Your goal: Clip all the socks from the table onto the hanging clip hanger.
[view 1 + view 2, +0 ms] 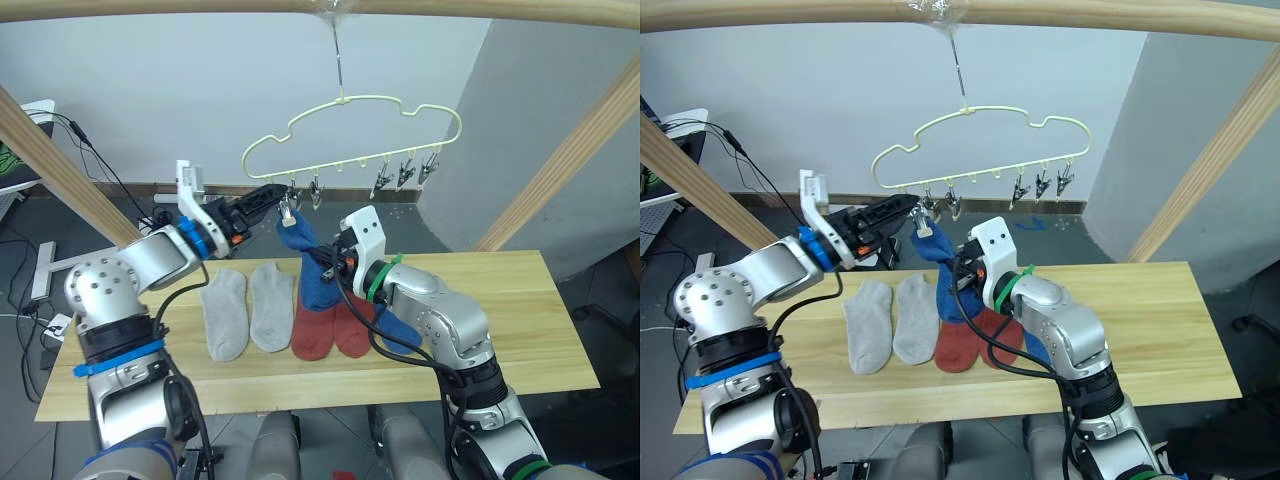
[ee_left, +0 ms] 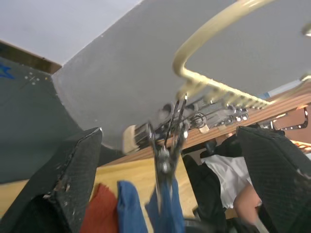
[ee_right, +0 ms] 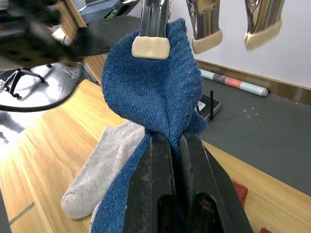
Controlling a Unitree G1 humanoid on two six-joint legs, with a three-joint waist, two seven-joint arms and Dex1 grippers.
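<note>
Right wrist view: right gripper (image 3: 176, 145) pinches a blue sock (image 3: 155, 87) under a metal clip (image 3: 151, 34) of the clip hanger (image 1: 350, 135) | left gripper (image 1: 268, 197), fingers spread wide, flanks that clip | risk (judged): shallow bite, sock drops to table (image 1: 520, 310).

A pale yellow clip hanger (image 1: 352, 135) hangs by its hook from a wooden pole (image 1: 320, 10) above the desk (image 1: 520, 330). The left tool (image 1: 272, 196) reaches up at the leftmost clip (image 1: 289, 208), where the top of a blue sock (image 1: 310, 265) sits. The right tool (image 1: 331, 262) pinches that sock lower down. Two grey socks (image 1: 247, 310) and two rust red socks (image 1: 330, 326) lie flat side by side, and another blue sock (image 1: 398, 330) lies beside the red ones.
</note>
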